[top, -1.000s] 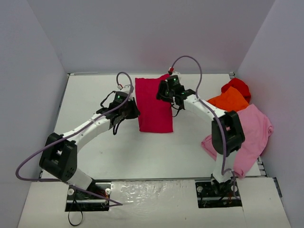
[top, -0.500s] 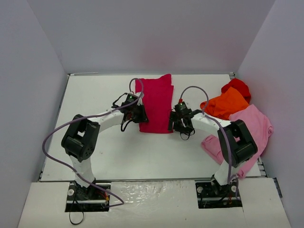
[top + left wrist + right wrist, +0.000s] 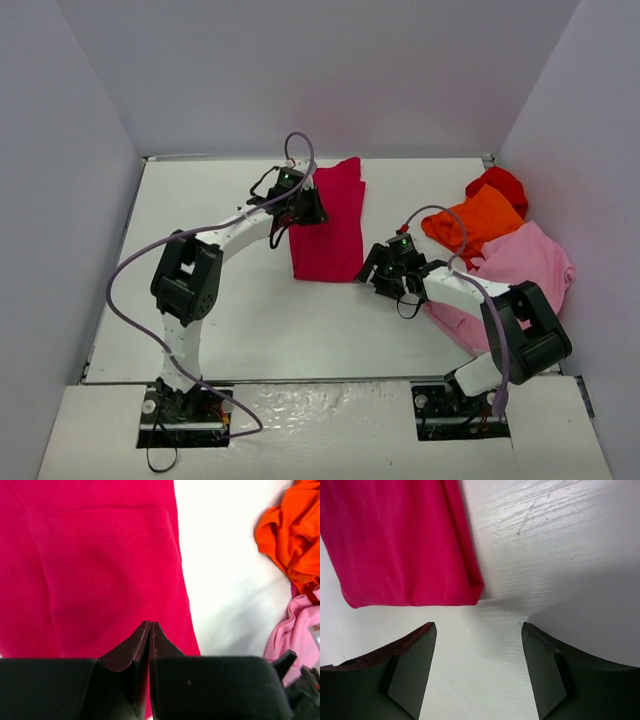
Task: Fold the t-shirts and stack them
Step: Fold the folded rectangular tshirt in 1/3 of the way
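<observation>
The crimson-magenta t-shirt [image 3: 335,225] lies folded into a long strip on the white table [image 3: 220,300]. My left gripper [image 3: 312,210] is shut and sits over the strip's far left part; in the left wrist view its closed tips [image 3: 150,625] are above the crimson cloth [image 3: 100,570], with no cloth seen between them. My right gripper [image 3: 372,272] is open and empty, just off the strip's near right corner [image 3: 470,592]; bare table shows between its fingers [image 3: 410,660]. The orange t-shirt [image 3: 480,215], red t-shirt [image 3: 500,183] and light pink t-shirt [image 3: 530,270] lie heaped at the right.
The orange shirt [image 3: 290,535] and the pink shirt [image 3: 292,630] also show at the right of the left wrist view. Grey walls enclose the table on three sides. The pink shirt hangs over the table's right near edge.
My left gripper moved along the strip's left edge toward the far end. My right gripper moved from the strip's far end to its near right corner. The shirt lies unchanged.
</observation>
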`<state>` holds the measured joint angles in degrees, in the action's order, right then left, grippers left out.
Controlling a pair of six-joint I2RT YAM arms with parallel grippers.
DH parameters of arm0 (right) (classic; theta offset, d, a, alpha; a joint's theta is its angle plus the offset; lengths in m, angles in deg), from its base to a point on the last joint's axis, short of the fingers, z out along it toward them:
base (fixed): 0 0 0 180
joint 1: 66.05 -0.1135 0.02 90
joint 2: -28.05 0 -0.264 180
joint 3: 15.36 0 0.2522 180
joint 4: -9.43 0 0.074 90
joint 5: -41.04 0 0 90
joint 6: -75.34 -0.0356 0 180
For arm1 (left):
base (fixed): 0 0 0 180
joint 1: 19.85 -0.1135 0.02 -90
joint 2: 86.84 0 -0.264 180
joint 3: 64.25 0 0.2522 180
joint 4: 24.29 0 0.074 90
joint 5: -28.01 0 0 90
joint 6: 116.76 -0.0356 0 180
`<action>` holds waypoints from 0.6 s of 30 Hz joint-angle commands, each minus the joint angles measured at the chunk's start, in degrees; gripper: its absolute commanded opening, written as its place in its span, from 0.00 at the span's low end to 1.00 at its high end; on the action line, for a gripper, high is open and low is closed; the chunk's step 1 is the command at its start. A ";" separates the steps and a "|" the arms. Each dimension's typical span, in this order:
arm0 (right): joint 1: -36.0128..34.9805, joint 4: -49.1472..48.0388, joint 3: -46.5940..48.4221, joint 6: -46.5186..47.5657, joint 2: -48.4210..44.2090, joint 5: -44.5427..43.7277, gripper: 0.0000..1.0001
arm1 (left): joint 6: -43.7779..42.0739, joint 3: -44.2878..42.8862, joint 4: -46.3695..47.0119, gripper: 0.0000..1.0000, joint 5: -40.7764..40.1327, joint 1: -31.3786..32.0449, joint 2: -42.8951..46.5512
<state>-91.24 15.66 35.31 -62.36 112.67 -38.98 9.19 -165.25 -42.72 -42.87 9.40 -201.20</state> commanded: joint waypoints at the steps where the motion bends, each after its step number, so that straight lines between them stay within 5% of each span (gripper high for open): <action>1: -0.12 -3.44 -3.69 -4.93 2.57 1.88 0.65 | -1.67 -4.78 2.20 0.00 0.65 0.45 -2.95; 8: -0.40 -10.29 -7.47 -11.19 6.62 4.10 0.62 | -2.11 -5.36 3.70 0.00 0.47 0.45 -6.95; 18: -2.86 -4.25 -2.37 -8.20 6.43 -8.07 0.48 | -0.62 -0.73 8.53 0.00 1.00 0.45 -6.92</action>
<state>-92.31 0.33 32.30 -73.57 117.13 -36.77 8.38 -165.57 -38.37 -42.28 9.40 -211.65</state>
